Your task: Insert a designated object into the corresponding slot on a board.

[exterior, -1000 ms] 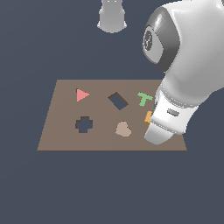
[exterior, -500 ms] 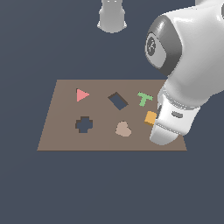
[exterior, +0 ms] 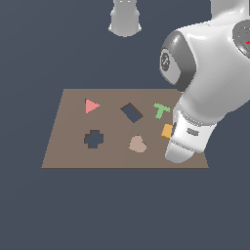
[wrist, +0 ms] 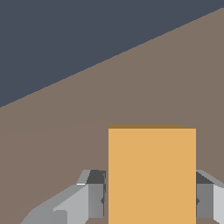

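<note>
The flat orange rectangular block (exterior: 167, 131) lies on the brown board (exterior: 73, 146) near the exterior view's right edge, partly hidden by my white hand. In the wrist view the block (wrist: 151, 175) fills the space between my grey fingers (wrist: 94, 194), which stand at its two sides. My gripper (wrist: 151, 202) is open around it. The slot (exterior: 131, 112), a dark navy tilted rectangle, sits at the board's middle back, to the exterior view's left of the block. My gripper (exterior: 177, 146) stands over the block's right part.
On the board are a red triangle (exterior: 91, 105), a green T (exterior: 161, 110), a tan heart (exterior: 137, 144) and a dark cross-shaped hole (exterior: 93, 139). A grey robot base (exterior: 125, 18) stands behind the board.
My hand has shifted slightly and sunk a little over the orange block. The block has stayed in the same spot on the board.
</note>
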Controlling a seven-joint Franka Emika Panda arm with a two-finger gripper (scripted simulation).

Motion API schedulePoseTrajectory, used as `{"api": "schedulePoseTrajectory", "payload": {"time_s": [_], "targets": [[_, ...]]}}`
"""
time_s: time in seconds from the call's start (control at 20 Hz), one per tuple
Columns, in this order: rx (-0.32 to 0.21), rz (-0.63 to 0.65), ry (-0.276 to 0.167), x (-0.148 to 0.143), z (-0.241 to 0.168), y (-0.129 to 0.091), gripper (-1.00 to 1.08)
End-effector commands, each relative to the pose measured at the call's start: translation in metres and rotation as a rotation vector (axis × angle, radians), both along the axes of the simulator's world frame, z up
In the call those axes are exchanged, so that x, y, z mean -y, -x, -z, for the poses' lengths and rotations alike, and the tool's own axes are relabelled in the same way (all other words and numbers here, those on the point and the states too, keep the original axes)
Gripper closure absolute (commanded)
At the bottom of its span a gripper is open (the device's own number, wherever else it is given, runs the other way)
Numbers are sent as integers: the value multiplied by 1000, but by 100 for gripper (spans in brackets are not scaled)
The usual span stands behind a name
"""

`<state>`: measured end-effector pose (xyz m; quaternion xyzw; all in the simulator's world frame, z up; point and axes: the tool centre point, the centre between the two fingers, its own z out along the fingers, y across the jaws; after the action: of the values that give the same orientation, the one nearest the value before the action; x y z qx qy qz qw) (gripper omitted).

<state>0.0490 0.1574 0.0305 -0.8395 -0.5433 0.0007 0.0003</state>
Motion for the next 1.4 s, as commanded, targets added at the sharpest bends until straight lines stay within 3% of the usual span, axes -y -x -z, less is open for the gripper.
{"api": "schedulePoseTrajectory", "payload": {"time_s": [0.0, 0.75, 1.35], "targets": [[2, 0, 0, 0, 1, 0, 108], [2, 19, 0, 6, 0, 1, 108], [2, 212, 0, 62, -4, 28, 108]]}}
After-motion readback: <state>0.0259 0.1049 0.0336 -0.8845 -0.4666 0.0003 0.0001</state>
